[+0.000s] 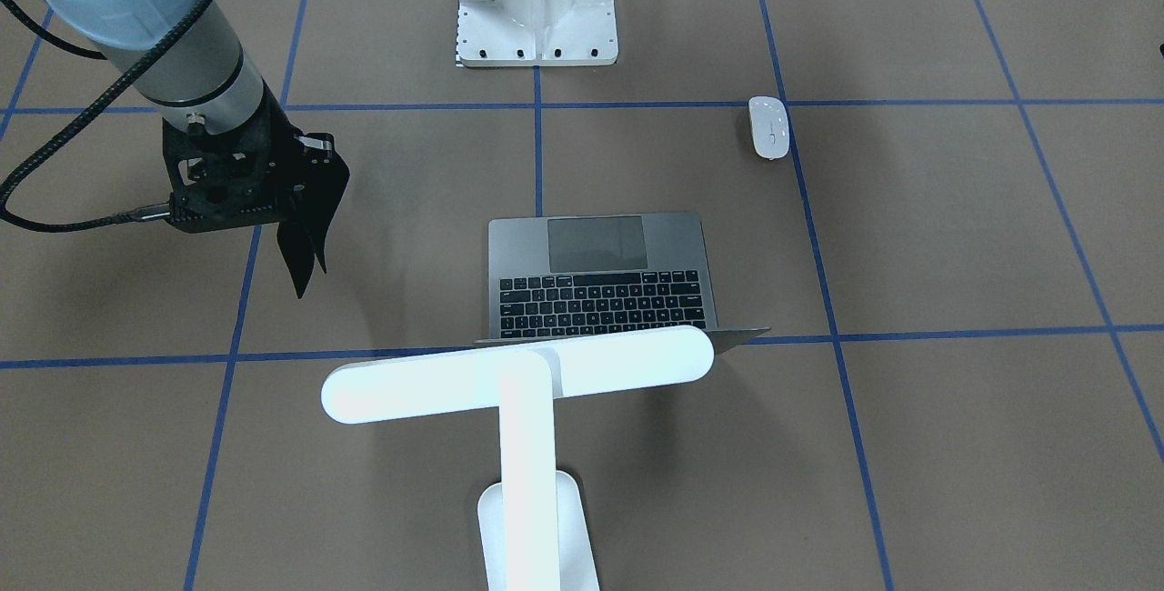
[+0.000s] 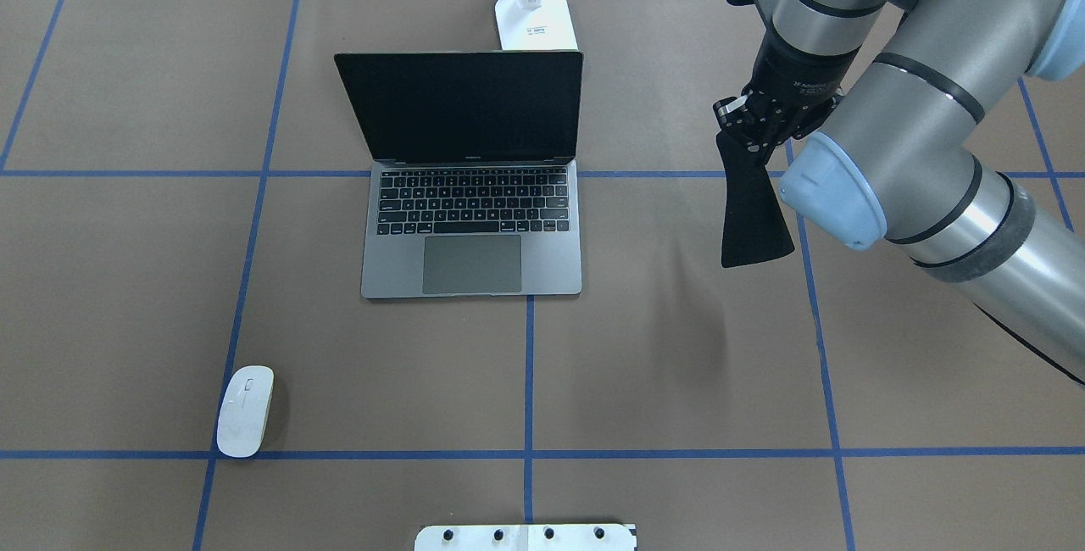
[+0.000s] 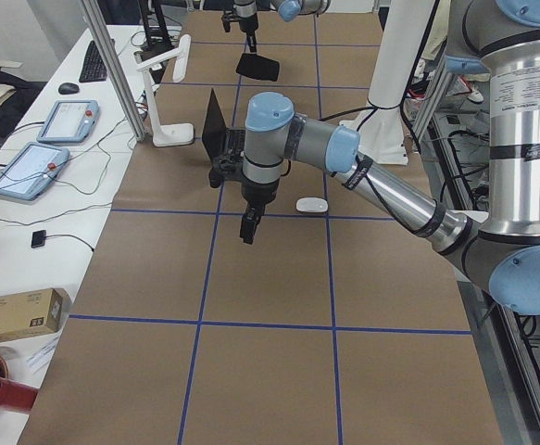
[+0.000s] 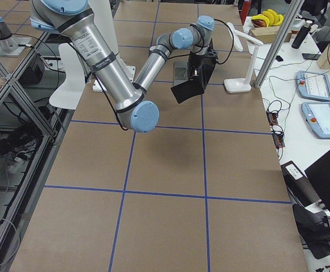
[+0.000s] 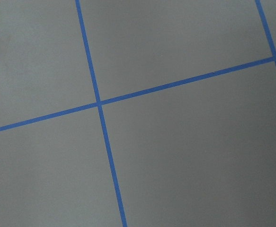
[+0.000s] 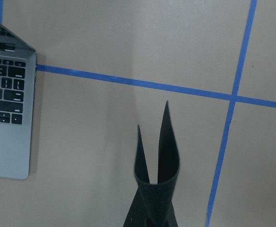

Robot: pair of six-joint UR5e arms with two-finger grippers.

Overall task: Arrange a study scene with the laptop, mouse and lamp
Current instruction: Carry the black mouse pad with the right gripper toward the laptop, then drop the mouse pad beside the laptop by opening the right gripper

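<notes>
The open grey laptop [image 2: 472,229] stands mid-table, its keyboard [image 1: 600,277] towards the robot. The white T-shaped lamp [image 1: 518,373] stands just behind its screen, and its base [image 2: 536,21] shows in the overhead view. The white mouse [image 2: 246,399] lies apart on the robot's left, near a tape line [image 1: 768,126]. My right gripper [image 2: 746,131] is shut on a thin black mat [image 2: 750,220] that hangs curled above the table, right of the laptop [image 6: 5,118]. My left gripper [image 3: 248,227] points down beyond the mouse; I cannot tell whether it is open or shut.
A white ribbed mount [image 1: 536,9] is bolted at the robot's edge of the table. Blue tape lines [image 5: 100,103] grid the brown table top. Tablets and boxes [image 3: 66,120] sit on a side bench past the table's far edge.
</notes>
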